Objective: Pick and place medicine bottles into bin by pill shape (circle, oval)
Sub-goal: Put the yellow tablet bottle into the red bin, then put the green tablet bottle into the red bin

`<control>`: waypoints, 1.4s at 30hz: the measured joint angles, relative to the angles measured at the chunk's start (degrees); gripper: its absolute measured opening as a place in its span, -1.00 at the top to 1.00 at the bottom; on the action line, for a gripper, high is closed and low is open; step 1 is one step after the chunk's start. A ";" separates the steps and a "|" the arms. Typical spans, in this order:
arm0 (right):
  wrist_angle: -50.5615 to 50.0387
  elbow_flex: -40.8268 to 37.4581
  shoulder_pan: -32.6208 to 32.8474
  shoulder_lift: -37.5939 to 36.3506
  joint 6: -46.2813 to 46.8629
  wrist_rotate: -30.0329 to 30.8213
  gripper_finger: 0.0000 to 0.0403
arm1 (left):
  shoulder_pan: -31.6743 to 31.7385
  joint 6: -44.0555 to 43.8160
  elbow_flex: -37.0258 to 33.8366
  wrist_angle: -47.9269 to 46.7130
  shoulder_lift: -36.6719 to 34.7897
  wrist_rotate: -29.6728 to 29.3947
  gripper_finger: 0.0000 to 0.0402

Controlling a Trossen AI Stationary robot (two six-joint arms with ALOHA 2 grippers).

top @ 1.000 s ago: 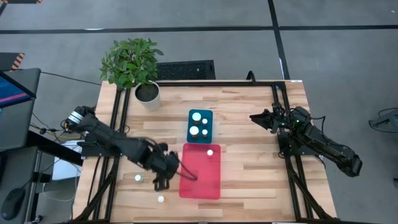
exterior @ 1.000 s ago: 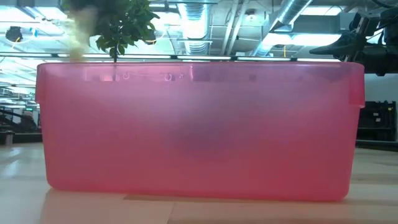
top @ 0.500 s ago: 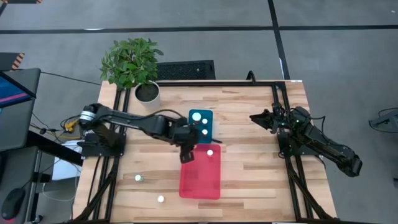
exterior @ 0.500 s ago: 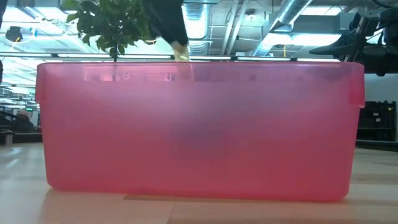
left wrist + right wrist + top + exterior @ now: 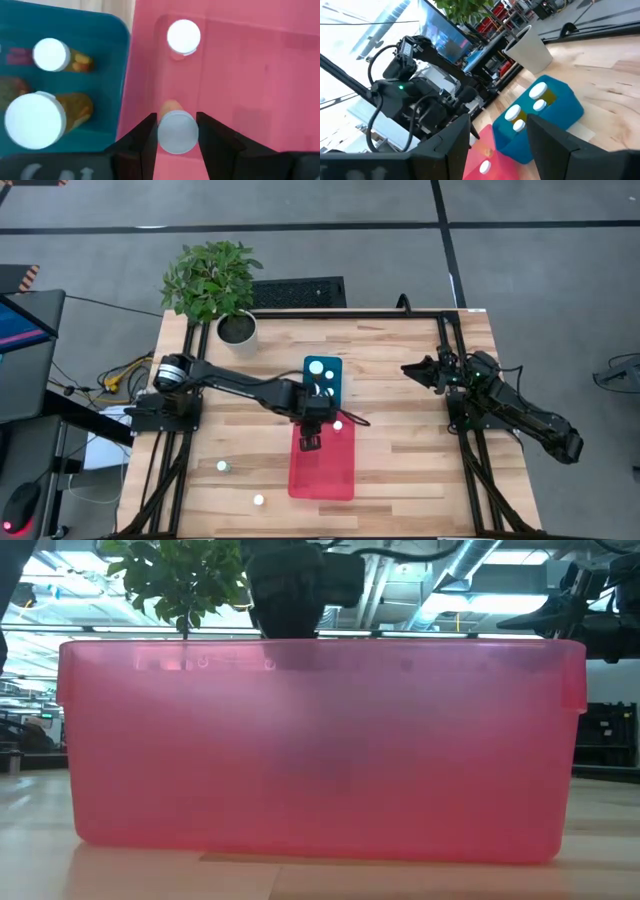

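Observation:
My left gripper (image 5: 310, 442) hovers over the red bin (image 5: 325, 475), near its far-left corner, shut on a medicine bottle (image 5: 177, 131) with a white cap. A second bottle (image 5: 338, 425) stands on the red bin's floor. The blue bin (image 5: 335, 366) behind it holds more bottles (image 5: 50, 54). Two bottles (image 5: 222, 466) (image 5: 258, 500) stand on the table left of the red bin. My right gripper (image 5: 420, 368) waits open at the right side, touching nothing. My left gripper pinches the bottle's white cap by its sides (image 5: 161, 132) between the two fingers. The fingers come from above, pointing steeply down. The bottle hangs upright below them, cap up, its orange body (image 5: 171, 106) pointing into the red bin.
A potted plant (image 5: 238, 330) stands at the table's far left. In the low view the red bin's wall (image 5: 320, 750) fills most of the picture, with my left arm (image 5: 290, 590) above its rim. Bare wood lies between the bins and my right arm.
My left gripper, shut on the bottle, has swung from the table beside the red bin's left wall toward the right and far side, passed the blue bin's near end, and come down over the red bin. The bottle has travelled with it, upright.

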 joint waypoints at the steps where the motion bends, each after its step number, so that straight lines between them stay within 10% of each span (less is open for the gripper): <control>1: 0.02 0.00 0.00 -0.02 0.00 0.00 -0.02 | 0.00 0.51 0.01 0.03 0.42 0.01 0.42; 21: 0.08 0.00 0.00 -0.03 0.01 0.00 -0.02 | 0.35 5.50 -0.11 -0.99 4.24 0.60 0.40; 31: 0.08 0.00 0.00 -0.04 0.01 0.00 -0.02 | 0.35 5.37 0.13 -1.38 4.22 3.05 -0.08; 42: 0.10 0.00 0.00 -0.03 0.02 0.00 -0.02 | -1.13 6.39 17.52 -21.21 3.03 2.75 -0.16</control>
